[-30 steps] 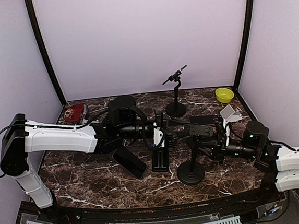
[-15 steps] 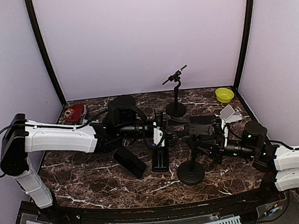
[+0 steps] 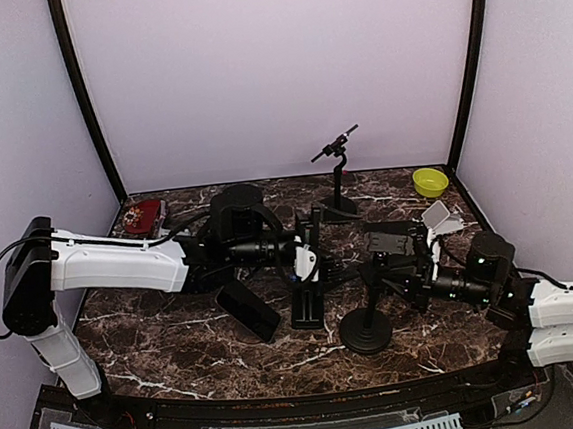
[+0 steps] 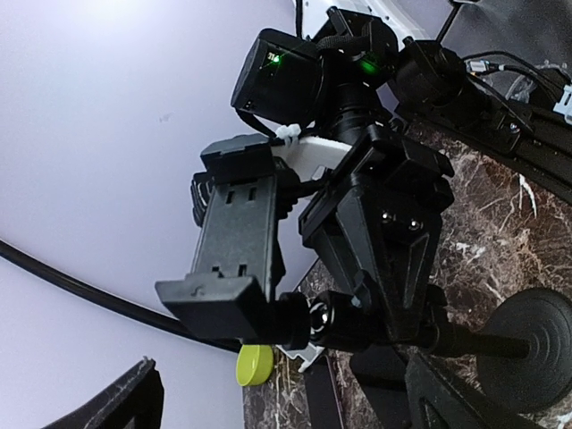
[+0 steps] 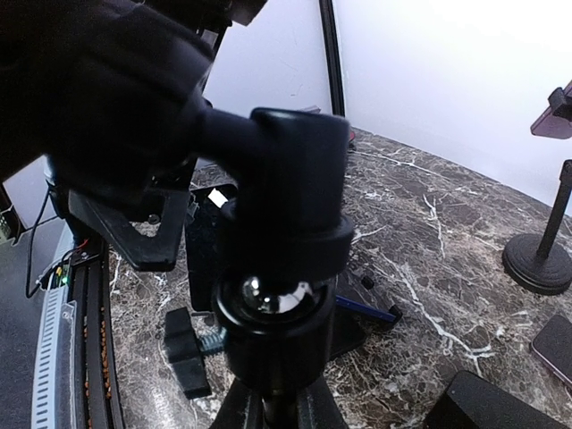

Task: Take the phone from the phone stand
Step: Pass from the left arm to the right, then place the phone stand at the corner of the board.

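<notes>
Our right gripper (image 3: 376, 268) clamps the black round-based phone stand (image 3: 367, 330) by its stem, likely steadying it; our left gripper (image 3: 315, 242) gapes wide; the stand's cradle (image 4: 234, 234) looks empty.

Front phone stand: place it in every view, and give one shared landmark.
Top external: stand lower right of centre.
Left wrist: stand fills the middle, clamp at left.
Right wrist: stand looms close, centre.
Shared: marble table under it.
</notes>
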Action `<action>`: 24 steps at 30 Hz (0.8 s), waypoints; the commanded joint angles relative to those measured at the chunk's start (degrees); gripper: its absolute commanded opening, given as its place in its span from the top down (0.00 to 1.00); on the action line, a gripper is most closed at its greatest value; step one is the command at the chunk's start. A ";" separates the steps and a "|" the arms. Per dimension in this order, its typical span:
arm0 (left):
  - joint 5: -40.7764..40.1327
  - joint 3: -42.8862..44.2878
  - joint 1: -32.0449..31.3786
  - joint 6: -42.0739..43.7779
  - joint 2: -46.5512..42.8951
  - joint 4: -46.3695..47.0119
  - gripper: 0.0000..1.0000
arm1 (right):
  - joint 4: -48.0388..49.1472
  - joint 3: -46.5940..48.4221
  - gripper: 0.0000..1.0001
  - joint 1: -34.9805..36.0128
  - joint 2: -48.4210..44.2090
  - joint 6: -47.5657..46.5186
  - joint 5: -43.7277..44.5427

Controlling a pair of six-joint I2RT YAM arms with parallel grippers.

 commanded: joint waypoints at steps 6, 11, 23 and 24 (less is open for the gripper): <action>-1.19 -2.28 -0.06 -1.65 -3.23 2.40 0.01 | -0.99 2.30 1.00 0.43 -6.89 1.35 5.77; -2.30 -3.88 -0.06 -3.01 -4.52 4.36 0.01 | -4.02 3.62 1.00 0.36 -10.50 1.57 9.36; -14.67 -2.31 -0.06 -16.21 -3.79 8.70 0.01 | -12.06 5.94 1.00 0.43 -18.43 0.29 30.21; -17.15 -1.91 0.00 -18.24 -3.75 9.17 0.01 | -12.49 6.04 1.00 0.36 -18.79 0.25 32.29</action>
